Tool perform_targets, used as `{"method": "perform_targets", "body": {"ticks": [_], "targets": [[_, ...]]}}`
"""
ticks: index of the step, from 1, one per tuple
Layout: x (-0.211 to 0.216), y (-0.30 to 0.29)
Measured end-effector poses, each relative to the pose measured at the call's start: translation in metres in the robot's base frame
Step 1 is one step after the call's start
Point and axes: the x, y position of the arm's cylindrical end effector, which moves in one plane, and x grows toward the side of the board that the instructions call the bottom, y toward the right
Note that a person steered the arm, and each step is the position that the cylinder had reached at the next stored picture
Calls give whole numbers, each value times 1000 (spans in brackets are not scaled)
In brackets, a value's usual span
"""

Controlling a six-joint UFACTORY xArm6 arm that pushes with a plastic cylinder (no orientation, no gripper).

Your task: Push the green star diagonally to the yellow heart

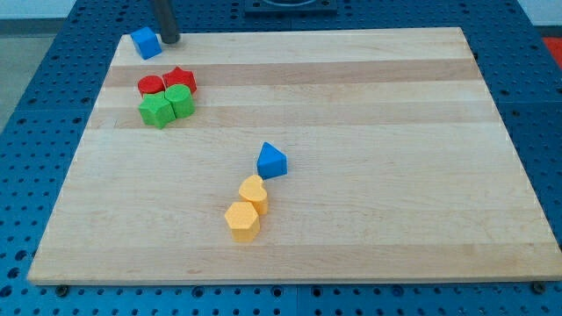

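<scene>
My tip (169, 39) rests at the board's top left edge, just right of a blue cube (146, 42). Below it sits a tight cluster of blocks. A green star (158, 111) is at the cluster's lower left, touching a second green block (183, 99) on its right. A red round block (151, 85) and a red star-like block (180, 78) sit just above the greens. The yellow heart (254, 192) lies near the board's middle bottom, far down and right of the green star. My tip is well above the cluster and touches neither green block.
A blue triangular block (272, 161) sits just up and right of the yellow heart. A yellow hexagonal block (241, 220) touches the heart's lower left. The wooden board (395, 132) lies on a blue perforated table.
</scene>
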Motion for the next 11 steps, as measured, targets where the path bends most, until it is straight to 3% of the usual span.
{"method": "perform_targets", "body": {"ticks": [1,5,7,9,10,11], "targets": [[29,61],[84,-50],[166,8],[174,-38],[210,-24],[211,34]]}}
